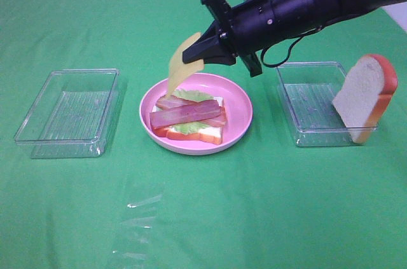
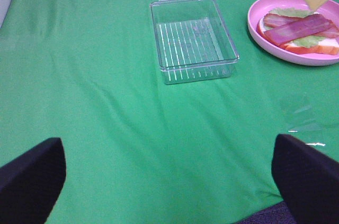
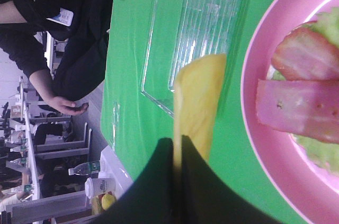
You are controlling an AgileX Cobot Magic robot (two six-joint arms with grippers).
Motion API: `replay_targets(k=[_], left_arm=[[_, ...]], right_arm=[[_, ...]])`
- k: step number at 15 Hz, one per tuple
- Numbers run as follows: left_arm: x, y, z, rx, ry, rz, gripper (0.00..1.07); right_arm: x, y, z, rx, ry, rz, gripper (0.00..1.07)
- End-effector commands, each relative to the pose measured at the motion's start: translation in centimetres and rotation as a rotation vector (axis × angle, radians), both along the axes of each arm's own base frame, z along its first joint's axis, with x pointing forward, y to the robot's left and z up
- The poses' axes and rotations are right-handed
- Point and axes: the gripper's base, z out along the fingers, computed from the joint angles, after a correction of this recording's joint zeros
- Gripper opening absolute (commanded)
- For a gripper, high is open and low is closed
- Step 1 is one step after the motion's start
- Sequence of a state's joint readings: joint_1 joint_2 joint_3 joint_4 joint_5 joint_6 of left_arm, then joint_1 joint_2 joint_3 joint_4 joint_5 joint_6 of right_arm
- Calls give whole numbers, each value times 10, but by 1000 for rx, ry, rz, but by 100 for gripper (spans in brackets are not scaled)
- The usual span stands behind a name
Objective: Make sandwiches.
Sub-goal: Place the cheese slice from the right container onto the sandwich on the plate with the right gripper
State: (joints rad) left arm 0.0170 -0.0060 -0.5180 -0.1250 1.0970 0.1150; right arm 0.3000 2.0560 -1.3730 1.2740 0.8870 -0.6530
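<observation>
Matt green cloth [image 1: 267, 218], glossy clear plastic trays [image 1: 70, 113], smooth pink plate [image 1: 245, 107], matt yellow cheese [image 1: 180, 68], matt black claw [image 1: 191, 57]

Yellow cheese slice [image 3: 201, 97] in closed pincer [image 3: 177, 143] above pink plate [image 3: 253, 128]

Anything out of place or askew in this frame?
Yes. The bread slice stands tilted on edge at the right tray instead of lying flat. The cheese dangles bent from the right end effector.

I get bright, even light; the round pink plastic plate [image 1: 240, 109] throws little shadow. In front of that plate, white glare streaks the green tablecloth [image 1: 286, 218]. Right wrist foreground is blurred.
</observation>
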Motion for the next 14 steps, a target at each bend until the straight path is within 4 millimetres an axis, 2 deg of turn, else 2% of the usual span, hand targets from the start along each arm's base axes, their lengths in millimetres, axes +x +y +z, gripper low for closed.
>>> replay_targets(k=[1,4,8,14], left_arm=[[-3,0,1,-12,-37,4,98],[-3,0,1,-12,-37,4,98],[-3,0,1,-12,-37,4,98],[-3,0,1,-12,-37,4,98]], right_arm=[[9,15,-20,36,36,-7,0],[19,21,-43,31,68,-26,0],[26,18,-56,-42,40,-70,0],[22,9,-68,-206,61,-36,0]])
